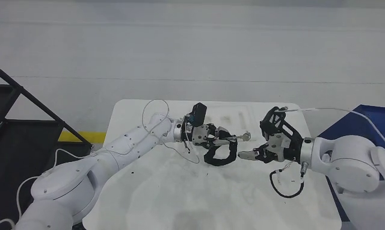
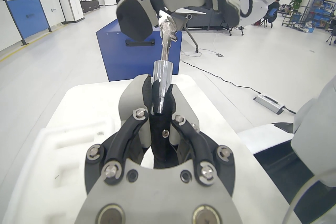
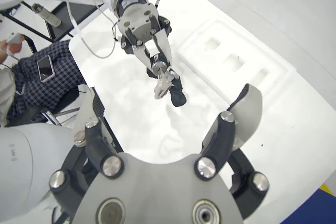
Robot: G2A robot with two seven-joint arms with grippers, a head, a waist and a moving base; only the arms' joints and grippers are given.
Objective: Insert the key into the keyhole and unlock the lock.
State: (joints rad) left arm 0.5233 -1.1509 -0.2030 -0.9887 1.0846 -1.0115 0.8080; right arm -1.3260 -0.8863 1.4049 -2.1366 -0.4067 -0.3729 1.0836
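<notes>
My left gripper (image 1: pixel 225 138) (image 2: pixel 157 84) is shut on the lock (image 2: pixel 162 72), a chrome cylinder on a black body, held above the table's middle. The lock's black cable loop (image 1: pixel 219 158) hangs below it. A silver key (image 2: pixel 168 33) (image 1: pixel 243 135) (image 3: pixel 162 84) sticks out of the cylinder's end, toward the other arm. My right gripper (image 1: pixel 249 153) (image 3: pixel 168 104) faces it, open. In the left wrist view its dark pads (image 2: pixel 134 19) stand either side of the key's head; I cannot tell whether they touch it.
A white foam tray (image 1: pixel 237 115) (image 3: pixel 236 59) with small square pockets lies on the white table (image 1: pixel 180 194) at the far side, behind both grippers. A black cable loop (image 1: pixel 286 185) hangs under the right arm's wrist.
</notes>
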